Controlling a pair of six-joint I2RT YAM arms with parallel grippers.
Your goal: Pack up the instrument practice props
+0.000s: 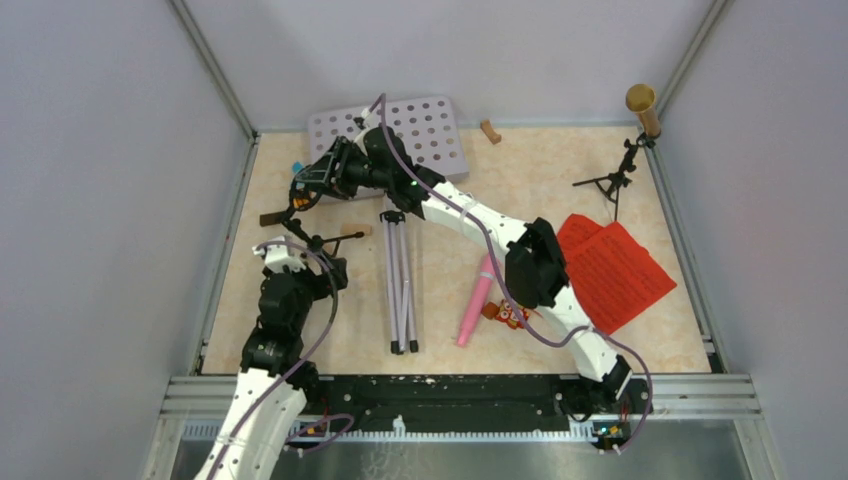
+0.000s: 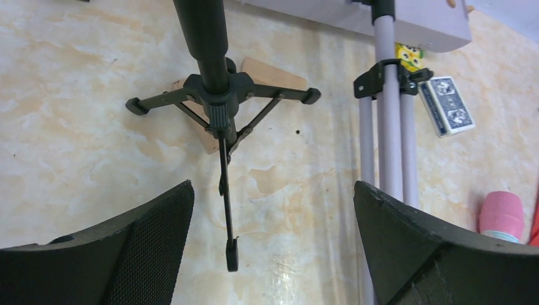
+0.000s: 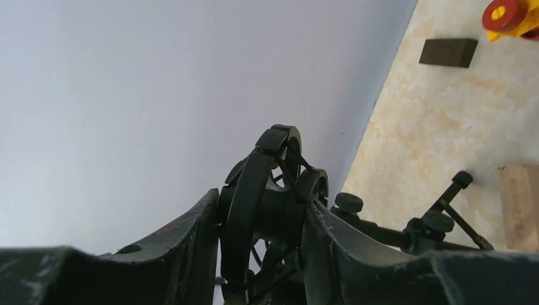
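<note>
We grip the tripod [image 2: 216, 95] by its ring [image 3: 245, 190], clamped between our right gripper's [image 3: 262, 206] jaws; our left gripper [image 2: 273, 185] gapes wide, tripod legs just ahead.
</note>
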